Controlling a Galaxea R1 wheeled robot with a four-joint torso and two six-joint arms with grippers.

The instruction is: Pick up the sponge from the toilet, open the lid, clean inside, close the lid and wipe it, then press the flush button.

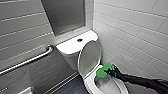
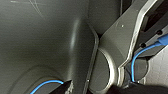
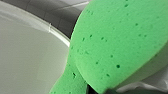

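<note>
Quick rundown of the bathroom corner. The lid (image 1: 89,58) is seen tipped up and leaned back against the tank, so the bowl of the toilet (image 1: 72,48) is left open from above. The sponge (image 1: 103,70) is held at the back right of the bowl, right over the rim and just beside the lid's lower right edge. It's pinched by the right gripper (image 1: 109,71), with the fingers closed on its narrow middle. The black right arm (image 1: 140,80) is brought in low from the right side, passing over the bowl's right edge.

In the right wrist view the sponge (image 3: 117,42) is shown huge and close. Its rounded edge is set against the curved white rim (image 3: 56,33), and grey wall tile can be seen past that.

Room-wise, it's tight on the right. The white tiled wall (image 1: 135,32) runs close along that side of the bowl, and only a narrow gap is left for the arm. More space is found on the left, where dark floor (image 1: 72,87) lies open beside the bowl and a metal grab bar (image 1: 30,61) is mounted on the grey wall, its end close beside the toilet's tank. A round flush button (image 1: 79,40) is set in the tank top.

The left gripper (image 2: 100,89) is open; grey robot parts and a blue cable (image 2: 136,60) are seen around it.
</note>
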